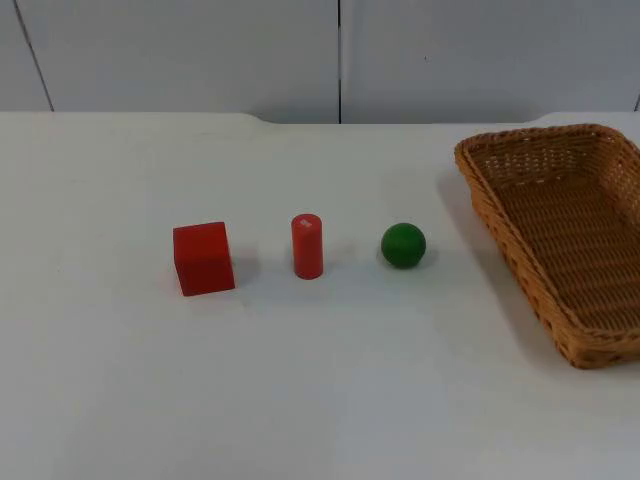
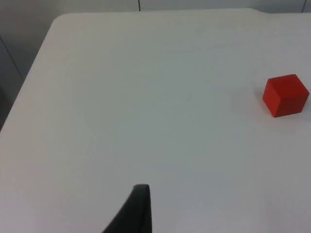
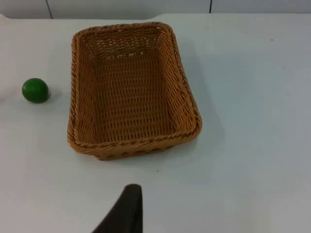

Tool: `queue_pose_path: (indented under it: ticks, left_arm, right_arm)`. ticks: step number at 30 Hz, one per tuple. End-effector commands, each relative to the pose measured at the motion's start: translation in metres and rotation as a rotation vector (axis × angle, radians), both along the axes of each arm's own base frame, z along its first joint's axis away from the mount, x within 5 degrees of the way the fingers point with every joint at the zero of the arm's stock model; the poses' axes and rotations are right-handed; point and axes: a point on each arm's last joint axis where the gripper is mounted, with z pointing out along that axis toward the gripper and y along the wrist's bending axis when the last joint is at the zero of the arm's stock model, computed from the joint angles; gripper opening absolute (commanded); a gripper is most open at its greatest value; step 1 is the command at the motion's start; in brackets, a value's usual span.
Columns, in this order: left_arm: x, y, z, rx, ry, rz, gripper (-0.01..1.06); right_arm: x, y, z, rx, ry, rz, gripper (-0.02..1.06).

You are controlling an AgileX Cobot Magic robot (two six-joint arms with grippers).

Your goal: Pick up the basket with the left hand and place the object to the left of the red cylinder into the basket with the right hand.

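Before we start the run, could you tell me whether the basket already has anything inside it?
No, the basket is empty, its woven floor bare, and the green ball lies on the table beside it.

1. We note the left gripper (image 2: 138,211) hovering above the table top (image 2: 146,97), one black fingertip in sight; touching nothing.
2. We note the right gripper (image 3: 127,211) likewise aloft; one fingertip seen; nothing held.
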Motion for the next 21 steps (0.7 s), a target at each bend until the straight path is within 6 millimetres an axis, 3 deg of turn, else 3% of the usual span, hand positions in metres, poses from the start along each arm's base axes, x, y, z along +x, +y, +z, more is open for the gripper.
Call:
queue_pose_path:
  ticks: [1,6,11,21]
  left_arm:
    - [0.0,-0.002,-0.001,-0.022,-0.004,-0.01,1.05]
    - [0.005,-0.004,0.004,-0.047,0.009,-0.025,1.05]
    - [0.022,-0.004,0.021,-0.056,0.045,-0.026,1.05]
    - [0.088,-0.002,0.057,-0.073,0.206,-0.023,1.05]
  right_arm:
    - [0.0,0.001,0.002,0.0,-0.016,-0.001,1.05]
    - [0.001,0.001,0.018,0.006,-0.025,0.005,1.05]
    - [0.023,0.003,0.041,0.009,0.0,0.01,1.05]
    - [0.099,0.006,0.075,-0.003,0.094,0.019,1.05]
